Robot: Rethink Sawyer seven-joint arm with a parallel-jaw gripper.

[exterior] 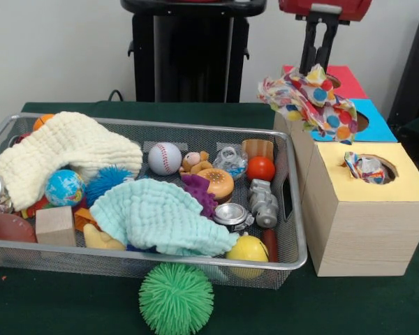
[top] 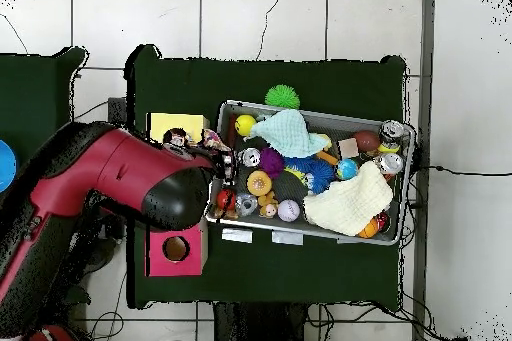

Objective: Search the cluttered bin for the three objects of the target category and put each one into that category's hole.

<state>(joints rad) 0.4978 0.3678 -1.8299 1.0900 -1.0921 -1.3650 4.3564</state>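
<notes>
Pincer [exterior: 314,68] first, operator: its black fingers come down from the red arm [top: 110,182] at the front view's one o'clock and are pinched on a printed wad [exterior: 313,103], which hangs above the wood-grain boxes between the red-surround opening [exterior: 335,80] and the blue-surround opening [exterior: 366,120]. From there, you can work down by size. You have the green worktop [exterior: 377,300] under everything, and on it the cluttered bin [exterior: 293,209] filling the left and centre of the front view, at roughly nine o'clock from the boxes. Inside it, the cream cloth [exterior: 63,150] lies at the bin's ten o'clock, and the mint cloth [exterior: 157,216] sprawls at its six o'clock. The box with the yellow-surround hole [exterior: 377,167] stands just beside the bin's right rim, at the picture's four o'clock, and you can see a second printed wad [exterior: 363,167] sitting in that hole. A green spiky ball [exterior: 176,299] rests on the worktop outside the bin, touching its near wall at six o'clock. Among the smaller clutter you can pick out a blue spiky ball [exterior: 106,181] beside a globe ball [exterior: 64,187], a baseball [exterior: 165,158] at the bin's twelve o'clock, a toy burger [exterior: 216,183] near the middle, a wooden block [exterior: 56,225] at eight o'clock, a yellow ball [exterior: 248,249] at five o'clock, and a small red ball [exterior: 260,168] at two o'clock.
</notes>
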